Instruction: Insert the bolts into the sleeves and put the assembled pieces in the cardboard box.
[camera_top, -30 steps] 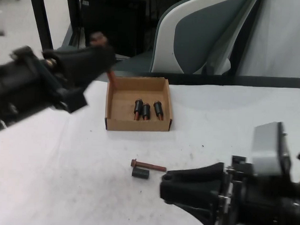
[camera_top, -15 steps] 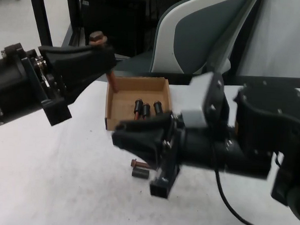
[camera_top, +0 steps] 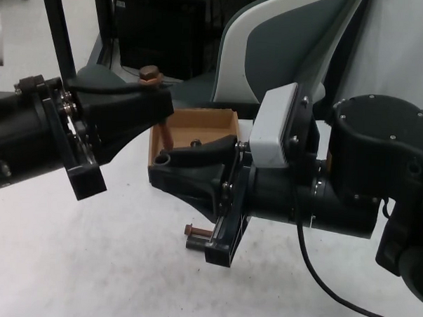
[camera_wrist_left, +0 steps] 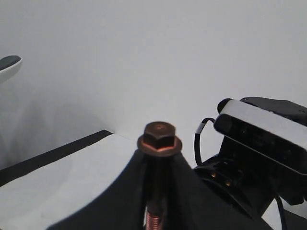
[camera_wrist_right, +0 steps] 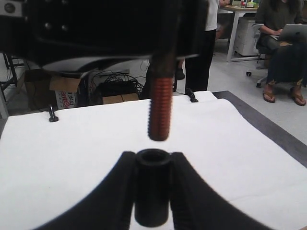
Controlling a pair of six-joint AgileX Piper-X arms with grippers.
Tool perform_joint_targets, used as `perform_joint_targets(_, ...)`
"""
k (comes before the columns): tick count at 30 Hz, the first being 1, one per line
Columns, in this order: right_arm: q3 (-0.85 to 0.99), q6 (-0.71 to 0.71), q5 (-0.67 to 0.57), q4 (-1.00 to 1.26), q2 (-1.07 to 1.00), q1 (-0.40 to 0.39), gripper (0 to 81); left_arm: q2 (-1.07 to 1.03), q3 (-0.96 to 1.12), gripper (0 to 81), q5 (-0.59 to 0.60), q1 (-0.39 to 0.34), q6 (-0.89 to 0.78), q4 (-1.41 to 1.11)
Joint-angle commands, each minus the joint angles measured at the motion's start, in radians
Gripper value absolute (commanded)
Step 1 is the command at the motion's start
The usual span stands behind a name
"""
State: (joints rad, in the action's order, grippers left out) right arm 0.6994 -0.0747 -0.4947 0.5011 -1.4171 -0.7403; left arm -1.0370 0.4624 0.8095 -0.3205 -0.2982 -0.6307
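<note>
Right wrist view shows the right jaws clenched on an upright black sleeve, its open end just under, not touching, the threaded tip of the copper bolt that the left jaws grip head-up above the white desk, cardboard boxes on the floor beyond.

The left gripper holds a bolt upright, head up, at the left above the bench. Just under the bolt's tip, apart from it, stands a sleeve held by the right gripper. Behind both lies the cardboard box, with what may be an assembled piece inside. Nearer, on the bench, a second bolt lies just behind a second sleeve, both partly hidden.
</note>
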Motion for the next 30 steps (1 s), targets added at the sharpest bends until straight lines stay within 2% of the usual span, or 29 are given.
perform_joint_targets(1, 0.014, -0.011, 0.004, 0.013, 0.005, 0.001, 0.3, 0.012, 0.001, 0.8, 0.030, -0.004, 0.038, -0.024)
perform_joint_targets(5, 0.014, -0.015, 0.006, 0.013, 0.008, 0.001, 0.3, 0.012, 0.001, 0.8, 0.024, -0.004, 0.038, 0.002)
perform_joint_targets(12, 0.014, -0.015, 0.089, 0.013, 0.033, 0.019, 0.3, 0.012, 0.001, 0.8, -0.015, -0.004, 0.038, 0.006)
perform_joint_targets(16, 0.014, -0.015, 0.077, 0.013, 0.037, 0.024, 0.3, 0.012, 0.001, 0.8, -0.015, -0.004, 0.038, 0.006)
perform_joint_targets(20, 0.014, -0.015, 0.001, 0.007, 0.037, 0.024, 0.3, 0.012, 0.001, 0.8, -0.015, -0.004, 0.038, 0.006)
perform_joint_targets(30, 0.014, 0.008, -0.036, 0.005, 0.037, 0.024, 0.3, 0.012, 0.001, 0.8, -0.019, -0.004, 0.059, 0.006)
